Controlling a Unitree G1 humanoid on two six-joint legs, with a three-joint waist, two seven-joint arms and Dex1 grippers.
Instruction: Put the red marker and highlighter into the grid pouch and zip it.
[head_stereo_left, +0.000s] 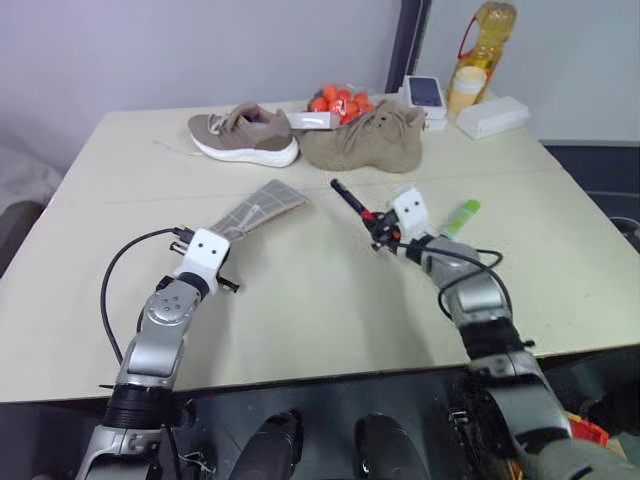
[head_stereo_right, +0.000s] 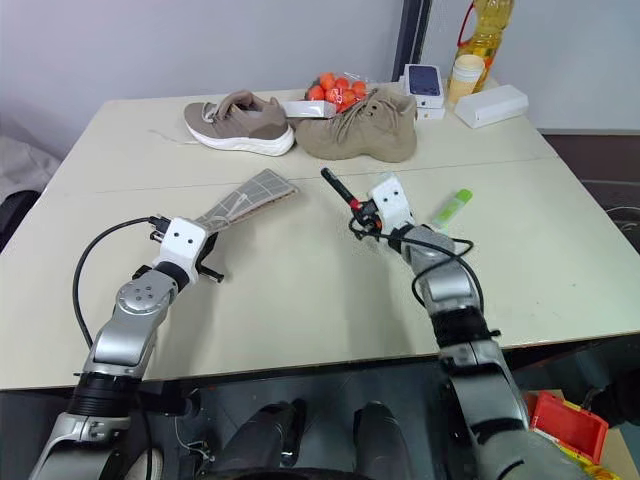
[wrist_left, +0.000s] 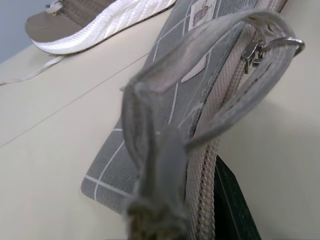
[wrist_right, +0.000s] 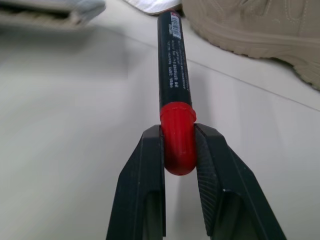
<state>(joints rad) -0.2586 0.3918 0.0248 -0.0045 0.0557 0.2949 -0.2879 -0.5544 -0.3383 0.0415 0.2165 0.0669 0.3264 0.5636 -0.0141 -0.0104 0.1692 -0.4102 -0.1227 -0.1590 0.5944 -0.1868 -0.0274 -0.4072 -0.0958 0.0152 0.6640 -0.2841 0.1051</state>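
Note:
The red marker, black-barrelled with a red cap, sticks out of my right gripper, whose two black fingers are shut on the red cap end. In the eye views the marker hangs a little above mid-table, pointing away toward the shoes. The light-green highlighter lies on the table just right of that hand. The grid pouch is held up off the table in my left gripper, which is shut on its near end. Its zipper and ring pull run along the edge.
Two tan shoes sit at the far middle of the table, with a bag of red-orange balls behind. A white box, a phone box and an oil bottle stand far right.

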